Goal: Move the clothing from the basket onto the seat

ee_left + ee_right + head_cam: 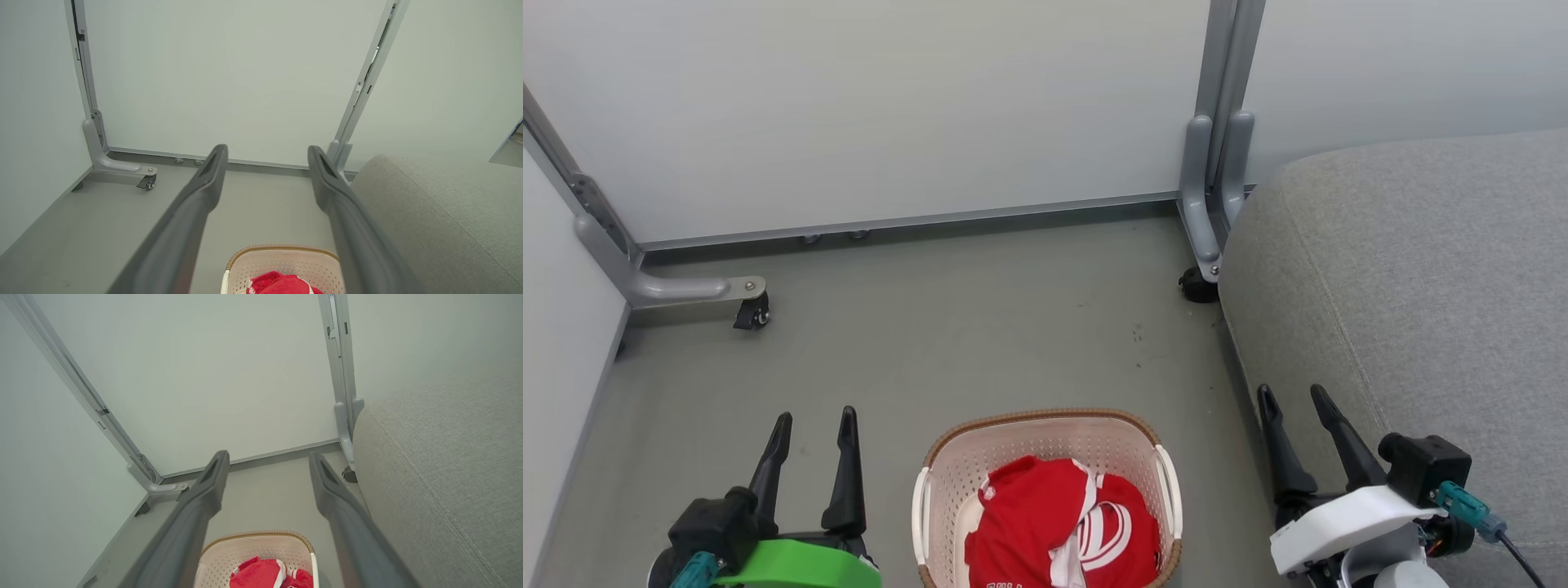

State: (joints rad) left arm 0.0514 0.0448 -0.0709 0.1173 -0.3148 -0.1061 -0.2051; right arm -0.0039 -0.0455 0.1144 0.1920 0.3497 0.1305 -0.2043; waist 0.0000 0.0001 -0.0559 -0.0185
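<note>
Red clothing [1062, 523] with white stripe trim lies bunched in the cream perforated basket [1045, 433] on the floor at the bottom middle. The grey seat [1413, 278] fills the right side, its rounded edge beside the basket. To the basket's left, my left gripper [815, 418] stands open and holds nothing. My right gripper [1290, 394] stands open to the basket's right, in front of the seat's edge. The left wrist view shows the clothing [282, 283], basket [282, 255] and seat [433, 212] past my left gripper [267, 150]. The right wrist view shows the clothing [261, 573], basket [253, 547] and seat [445, 457] past my right gripper [269, 455].
Pale partition panels [890, 106] close off the back and left. Their grey metal feet with castors [752, 310] stand at back left and beside the seat [1199, 284]. Grey floor [980, 327] lies between the basket and the panels.
</note>
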